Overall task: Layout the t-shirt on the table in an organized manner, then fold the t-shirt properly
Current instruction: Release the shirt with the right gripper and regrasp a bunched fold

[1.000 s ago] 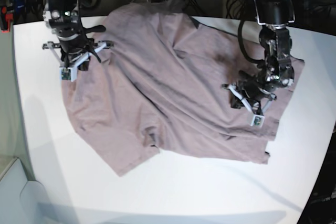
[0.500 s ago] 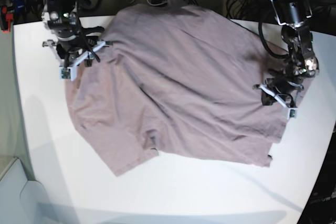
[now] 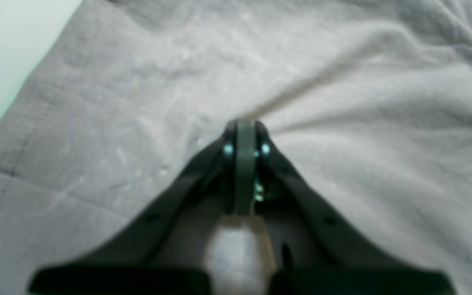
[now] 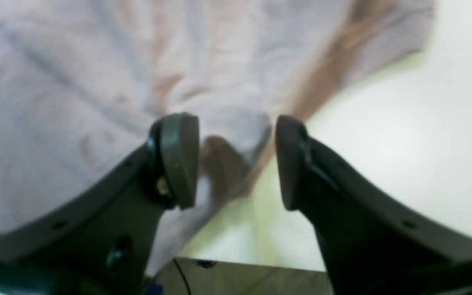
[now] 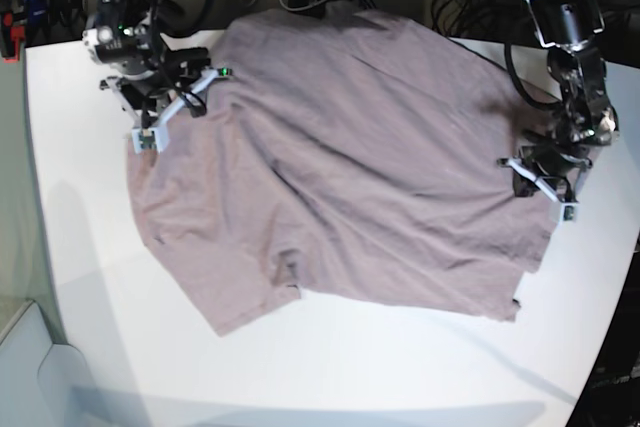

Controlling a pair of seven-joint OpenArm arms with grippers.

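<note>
Since the earlier base pictures, we see that the left gripper (image 5: 541,179) went outward to the far right side of the table (image 5: 400,367), and it pulled the t-shirt (image 5: 340,157) wider with it. The big diagonal fold across the middle is now much flatter. The right gripper (image 5: 165,107) moved a little toward the cloth, and its jaws went from nearly closed to spread.

In the left wrist view the left gripper (image 3: 242,137) has its jaws pressed together, and creases in the fabric run out from the tips, so we judge that it pinches a fold of the t-shirt (image 3: 342,82) near the hem. In the right wrist view the right gripper (image 4: 236,159) stands spread, with one corner of the t-shirt (image 4: 96,82) between the fingers (image 4: 178,157) but not clamped; whether the cloth touches a pad, we cannot tell because of blur.

The mauve shirt lies on the white table, mostly spread, a little rotated, with one sleeve toward the front and wrinkles left in the middle.

We think the step in hand is the laying out, not yet the folding. The next move probably calls for the left gripper to hold its place, and for the right gripper to move over to the shirt's other side to straighten the hem before the first fold.
</note>
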